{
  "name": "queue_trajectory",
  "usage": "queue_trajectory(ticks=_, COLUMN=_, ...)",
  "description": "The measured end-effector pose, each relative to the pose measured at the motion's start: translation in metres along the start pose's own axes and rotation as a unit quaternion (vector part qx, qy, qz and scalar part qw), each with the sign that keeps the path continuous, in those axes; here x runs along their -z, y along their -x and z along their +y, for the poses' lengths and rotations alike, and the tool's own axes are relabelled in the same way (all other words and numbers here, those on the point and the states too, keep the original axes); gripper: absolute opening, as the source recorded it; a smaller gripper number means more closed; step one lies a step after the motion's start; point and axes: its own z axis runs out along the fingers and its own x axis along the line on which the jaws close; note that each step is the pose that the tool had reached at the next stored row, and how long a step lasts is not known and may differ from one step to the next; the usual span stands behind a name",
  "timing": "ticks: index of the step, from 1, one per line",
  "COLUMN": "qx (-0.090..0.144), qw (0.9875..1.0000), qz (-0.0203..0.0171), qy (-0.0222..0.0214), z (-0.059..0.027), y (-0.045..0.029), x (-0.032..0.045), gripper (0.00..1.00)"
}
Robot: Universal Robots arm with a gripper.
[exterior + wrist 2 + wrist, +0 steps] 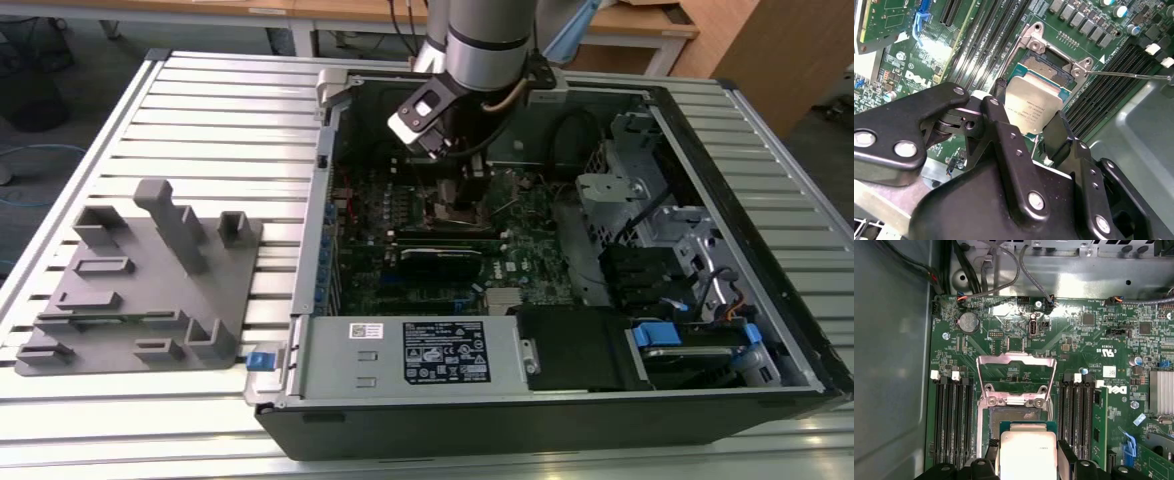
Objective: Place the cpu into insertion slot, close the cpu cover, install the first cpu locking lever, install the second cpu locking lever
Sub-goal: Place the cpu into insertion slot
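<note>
**Silver-grey cpu gripped, slot open**

Step one in hand, seemingly. Clamped at its edges by the gripper, at twelve o'clock from the black card in the exterior view; not yet seated. Beyond, cover standing open. Calls for squared corners, level lowering.

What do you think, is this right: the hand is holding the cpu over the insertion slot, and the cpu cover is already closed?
Not quite. The cpu cover is not closed: the first wrist view shows it swung open, back from the insertion slot. The rest holds: the hand is holding the cpu over the slot.
</note>
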Motion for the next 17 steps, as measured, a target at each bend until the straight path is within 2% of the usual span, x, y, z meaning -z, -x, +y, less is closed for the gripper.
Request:
queue_trajectory(ticks=5, qx=0.000, qw=1.0000, qz=0.0001, qy=0.0007, z=0.0000, y=-0.0016, x=-0.0007, gripper=0.54)
queue_trajectory(ticks=10, qx=0.000, qw=1.0000, qz=0.0000, qy=0.0006, z=0.0000, y=-0.0065, x=-0.0017, gripper=0.54)
queue_trajectory(ticks=17, qx=0.000, qw=1.0000, qz=0.0001, qy=0.0007, z=-0.0001, y=-0.0096, x=-0.0079, gripper=0.54)
